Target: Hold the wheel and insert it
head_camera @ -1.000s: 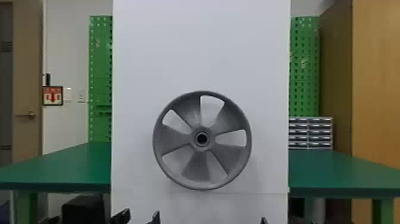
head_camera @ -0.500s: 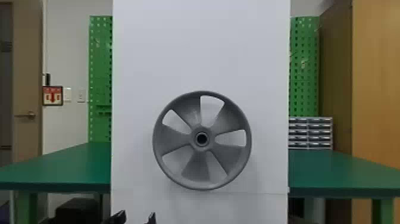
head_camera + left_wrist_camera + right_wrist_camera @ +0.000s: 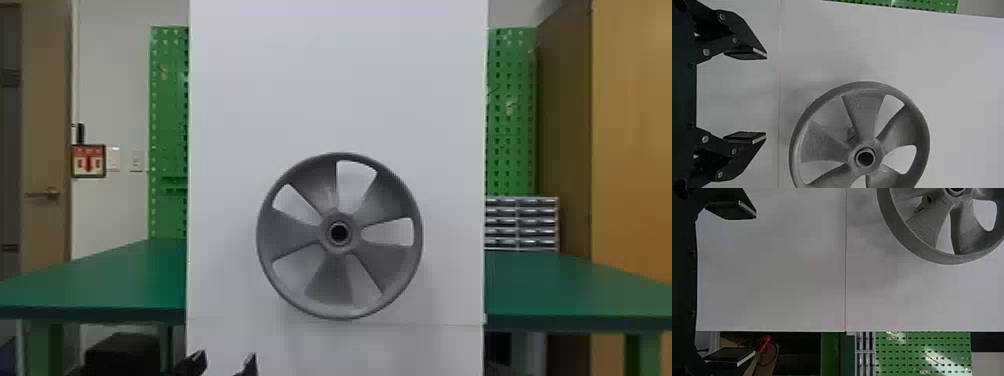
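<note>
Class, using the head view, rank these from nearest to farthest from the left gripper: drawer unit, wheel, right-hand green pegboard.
From the left gripper:
1. Wheel, up and to its right, before the white panel.
2. Drawer unit, right, beyond the panel.
3. Right-hand green pegboard, behind the drawers.

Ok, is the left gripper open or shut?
The left gripper is open: its fingers stand wide apart in the left wrist view, with nothing gripped and the wheel beyond their tips.

Green tables point(image 3: 100, 285), green pegboards point(image 3: 169, 100) and 1 tan door point(image 3: 47, 140) around 1 white panel point(image 3: 340, 75).
</note>
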Controlling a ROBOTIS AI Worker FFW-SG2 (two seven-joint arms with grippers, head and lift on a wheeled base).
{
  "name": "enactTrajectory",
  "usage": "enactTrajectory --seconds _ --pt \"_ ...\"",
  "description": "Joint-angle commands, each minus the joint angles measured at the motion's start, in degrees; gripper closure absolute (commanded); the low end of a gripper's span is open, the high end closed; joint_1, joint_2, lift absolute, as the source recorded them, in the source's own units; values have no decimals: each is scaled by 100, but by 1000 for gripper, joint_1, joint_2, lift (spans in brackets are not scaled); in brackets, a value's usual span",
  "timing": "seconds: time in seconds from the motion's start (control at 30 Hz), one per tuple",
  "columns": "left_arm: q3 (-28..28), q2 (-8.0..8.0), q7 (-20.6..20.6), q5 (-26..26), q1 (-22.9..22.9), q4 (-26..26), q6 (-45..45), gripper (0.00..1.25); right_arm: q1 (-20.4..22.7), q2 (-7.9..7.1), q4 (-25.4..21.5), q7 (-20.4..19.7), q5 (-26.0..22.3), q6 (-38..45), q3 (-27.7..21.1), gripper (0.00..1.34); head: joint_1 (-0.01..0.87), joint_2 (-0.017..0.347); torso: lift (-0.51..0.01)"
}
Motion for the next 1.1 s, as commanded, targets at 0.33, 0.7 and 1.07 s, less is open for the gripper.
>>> enactTrajectory --seconds 0.33,0.7,1.07 --pt "-3 -59 0 -176 -53 0 -12 518 -108 -115 2 5 -392 203 -5 85 5 75 -482" --pt "111 -182 9 -651 -141 -387 743 518 -407 -168 -16 259 -559 748 -154 84 5 75 -482" --pt "216 -296 27 -844 -9 -457 796 518 -512 -115 -42 312 -542 766 -49 84 5 75 -482"
